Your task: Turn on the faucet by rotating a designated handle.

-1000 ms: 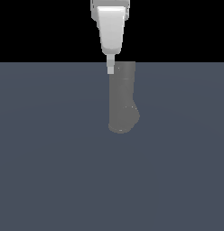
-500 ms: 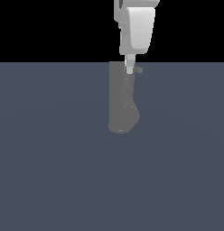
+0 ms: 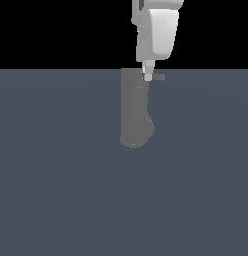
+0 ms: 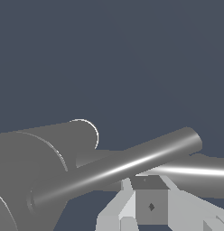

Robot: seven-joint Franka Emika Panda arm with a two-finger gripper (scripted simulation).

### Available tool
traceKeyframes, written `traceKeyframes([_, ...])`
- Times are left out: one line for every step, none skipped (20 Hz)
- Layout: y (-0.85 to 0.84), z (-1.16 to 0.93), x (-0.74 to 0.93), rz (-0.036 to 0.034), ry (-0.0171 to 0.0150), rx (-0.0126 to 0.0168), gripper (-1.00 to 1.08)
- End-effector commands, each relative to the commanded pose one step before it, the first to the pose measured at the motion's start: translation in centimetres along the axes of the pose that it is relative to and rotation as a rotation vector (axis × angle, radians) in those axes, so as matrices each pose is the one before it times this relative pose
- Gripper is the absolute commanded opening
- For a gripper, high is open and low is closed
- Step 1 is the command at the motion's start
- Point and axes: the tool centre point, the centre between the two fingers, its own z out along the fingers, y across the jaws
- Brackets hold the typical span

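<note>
Grey handle (image 3: 157,77) beside tool (image 3: 148,76)

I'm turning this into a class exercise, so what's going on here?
A simulated arm is working on a grey faucet. Its white end effector hangs at the column's top, right beside the handle, a thin rod pointing to the exterior view's right. Whether it touches or grips the rod can't be told.

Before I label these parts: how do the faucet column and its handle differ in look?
The faucet is a thick column with a rounded, bulging end; the handle is a thin straight rod. The faucet is the darker grey; the handle catches a bright highlight in the wrist view. Both are plain grey cylinders.
</note>
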Motion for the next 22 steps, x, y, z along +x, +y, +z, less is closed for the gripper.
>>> traceKeyframes([-0.497, -0.009, 1.801, 0.02366, 0.00305, 0.00548, -1.0])
traceKeyframes([-0.171, -0.002, 0.244, 0.00137, 0.00013, 0.00005, -1.0])
traceKeyframes([-0.172, -0.001, 0.234, 0.00119, 0.00011, 0.00004, -1.0])
traceKeyframes([-0.169, -0.002, 0.242, 0.00137, 0.00012, 0.00005, -1.0])
traceKeyframes([-0.17, -0.001, 0.232, 0.00119, 0.0001, 0.00004, -1.0])
traceKeyframes([-0.168, -0.002, 0.241, 0.00138, 0.00012, 0.00004, -1.0])
traceKeyframes([-0.169, -0.001, 0.231, 0.00119, 0.0001, 0.00004, -1.0])
traceKeyframes([-0.166, -0.002, 0.239, 0.00138, 0.00012, 0.00004, -1.0])
traceKeyframes([-0.168, -0.001, 0.229, 0.00119, 0.0001, 0.00003, -1.0])
traceKeyframes([-0.167, -0.001, 0.229, 0.00119, 0.0001, 0.00003, -1.0])
traceKeyframes([-0.164, -0.001, 0.238, 0.00138, 0.00011, 0.00004, -1.0])
traceKeyframes([-0.166, -0.001, 0.228, 0.00119, 0.0001, 0.00003, -1.0])
traceKeyframes([-0.165, -0.001, 0.227, 0.00119, 0.0001, 0.00003, -1.0])
traceKeyframes([-0.163, -0.001, 0.236, 0.00138, 0.00011, 0.00003, -1.0])
traceKeyframes([-0.165, -0.001, 0.226, 0.00119, 0.00009, 0.00003, -1.0])
traceKeyframes([-0.164, -0.001, 0.226, 0.00119, 0.00009, 0.00003, -1.0])
traceKeyframes([-0.164, -0.001, 0.225, 0.00119, 0.00009, 0.00003, -1.0])
traceKeyframes([-0.161, -0.001, 0.235, 0.00138, 0.00011, 0.00003, -1.0])
traceKeyframes([-0.163, -0.001, 0.225, 0.00119, 0.00009, 0.00002, -1.0])
traceKeyframes([-0.163, -0.001, 0.225, 0.00119, 0.00009, 0.00002, -1.0])
traceKeyframes([-0.163, -0.001, 0.224, 0.00119, 0.00009, 0.00002, -1.0])
traceKeyframes([-0.16, -0.001, 0.234, 0.00138, 0.0001, 0.00002, -1.0])
